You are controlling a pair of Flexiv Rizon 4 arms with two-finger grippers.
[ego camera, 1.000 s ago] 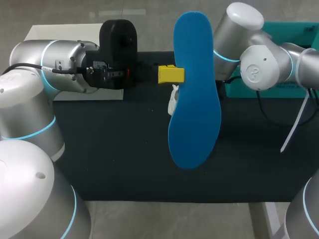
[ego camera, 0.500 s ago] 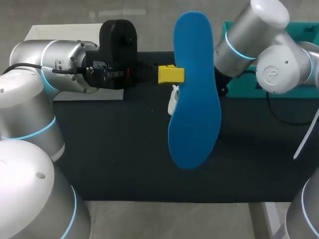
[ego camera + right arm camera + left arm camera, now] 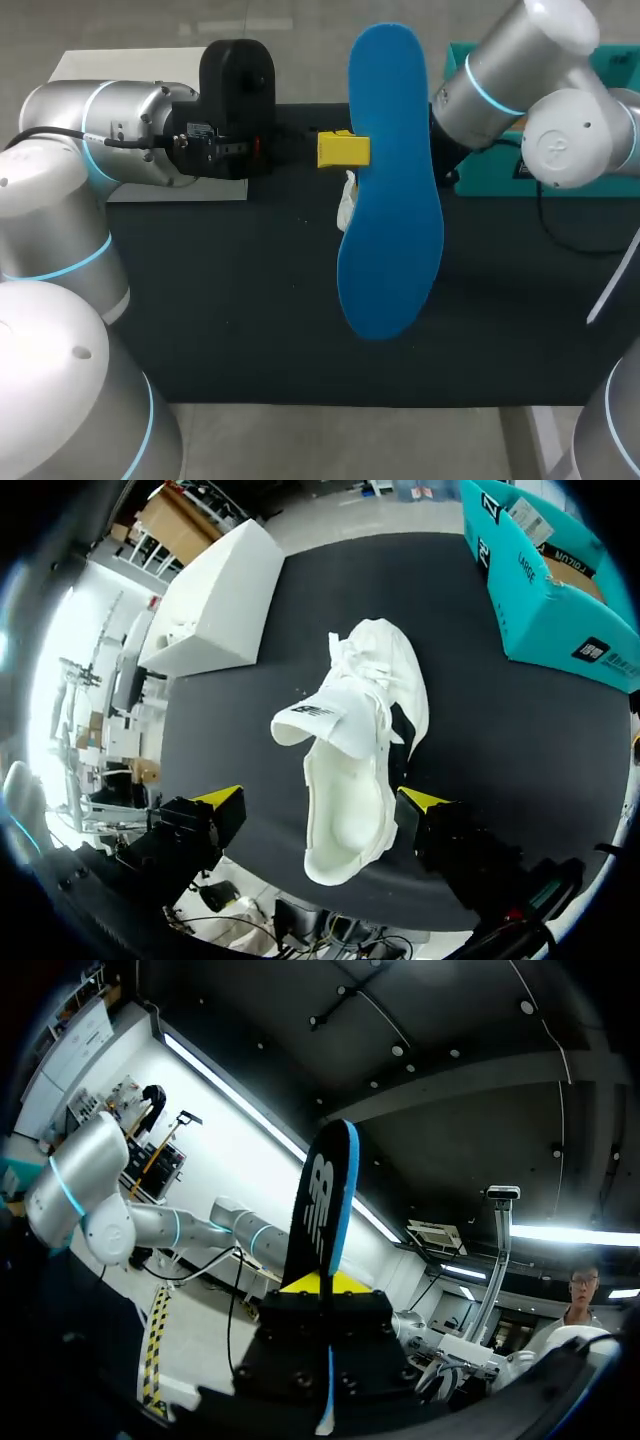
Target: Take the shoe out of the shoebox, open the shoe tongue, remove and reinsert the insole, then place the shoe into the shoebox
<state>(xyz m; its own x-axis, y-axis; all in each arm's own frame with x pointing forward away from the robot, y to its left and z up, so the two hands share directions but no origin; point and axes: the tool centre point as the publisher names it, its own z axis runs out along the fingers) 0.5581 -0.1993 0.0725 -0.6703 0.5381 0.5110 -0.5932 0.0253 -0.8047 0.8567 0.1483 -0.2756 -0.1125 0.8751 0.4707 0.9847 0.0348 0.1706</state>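
Behind the insole [image 3: 390, 200], the shoe [image 3: 347, 207] mostly hides.

We see a dark-topped bench [image 3: 250, 330], one white box [image 3: 215, 595] — plain, blocky — resting at its far left corner

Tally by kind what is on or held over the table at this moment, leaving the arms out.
insole: 1
shoe: 1
teal shoebox: 1
white box: 1
Total: 4
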